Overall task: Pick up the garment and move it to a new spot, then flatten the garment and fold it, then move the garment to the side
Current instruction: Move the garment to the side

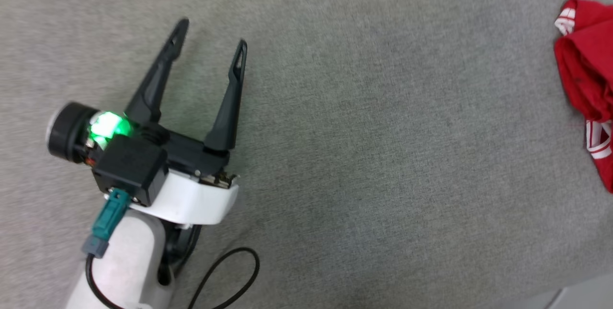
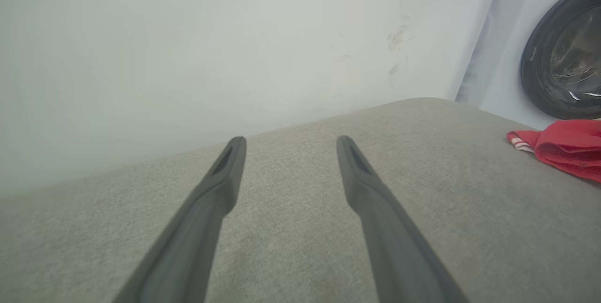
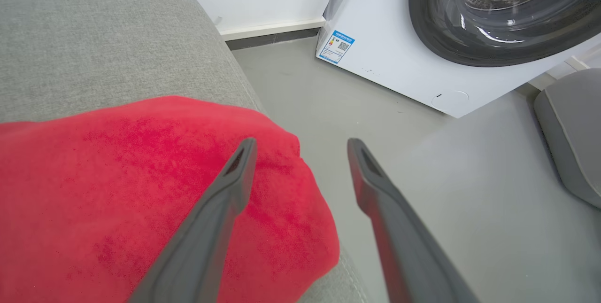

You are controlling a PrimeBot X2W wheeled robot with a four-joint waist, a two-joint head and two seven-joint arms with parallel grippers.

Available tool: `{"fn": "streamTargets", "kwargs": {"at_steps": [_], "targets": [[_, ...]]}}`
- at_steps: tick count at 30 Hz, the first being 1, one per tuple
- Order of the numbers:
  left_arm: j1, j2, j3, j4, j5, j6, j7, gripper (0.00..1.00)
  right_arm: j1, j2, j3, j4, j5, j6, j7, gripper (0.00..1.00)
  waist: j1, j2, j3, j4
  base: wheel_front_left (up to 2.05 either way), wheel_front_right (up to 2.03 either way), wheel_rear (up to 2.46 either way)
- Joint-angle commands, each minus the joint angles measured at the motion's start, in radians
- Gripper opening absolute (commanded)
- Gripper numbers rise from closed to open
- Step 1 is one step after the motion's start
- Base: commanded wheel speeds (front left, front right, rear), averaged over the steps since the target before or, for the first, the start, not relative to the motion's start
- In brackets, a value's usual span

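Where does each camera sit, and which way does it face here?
Head: above, looking down on the grey fabric cushion; the left hand shows, open.
Left wrist: along the left hand, across the cushion toward a white wall.
Right wrist: along the open right hand, past the cushion's edge toward the white washing machine.
Shared: all three see the red jersey garment with white striped trim.

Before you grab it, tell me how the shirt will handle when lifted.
Probably floppy: the shirt lies crumpled in soft folds, so it should sag from a single pinch. Likely light: thin cloth, no stiff parts visible. It could slip off: in the right wrist view it reaches the rounded edge of the cushion.
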Motion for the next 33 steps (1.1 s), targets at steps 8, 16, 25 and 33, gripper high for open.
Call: {"fn": "streamTargets", "kwargs": {"at_steps": [8, 16, 25, 33], "targets": [[0.091, -0.051, 0.011, 0.089, -0.055, 0.038, -0.065, 1.0, 0.141, 0.076, -0.051, -0.111, 0.011, -0.002, -0.099, 1.0, -0.0001, 0.0, -0.161, 0.08, 0.0, 0.0, 0.0], [0.185, -0.077, 0.041, 0.175, -0.099, 0.066, -0.097, 1.0, 0.327, 0.183, 0.008, -0.311, 0.055, -0.001, -0.117, 1.0, -0.0001, 0.0, -0.293, 0.136, 0.0, 0.0, 0.0], [0.24, -0.095, 0.079, 0.267, -0.135, 0.071, -0.11, 1.0, 0.503, 0.305, 0.123, -0.543, 0.072, -0.001, -0.08, 1.0, -0.0001, 0.0, -0.381, 0.198, 0.0, 0.0, 0.0], [0.304, -0.104, 0.124, 0.317, -0.143, 0.067, -0.113, 1.0, 0.601, 0.363, 0.257, -0.693, 0.088, -0.001, -0.053, 1.0, -0.0001, 0.0, -0.455, 0.224, 0.0, 0.0, 0.0]]}}
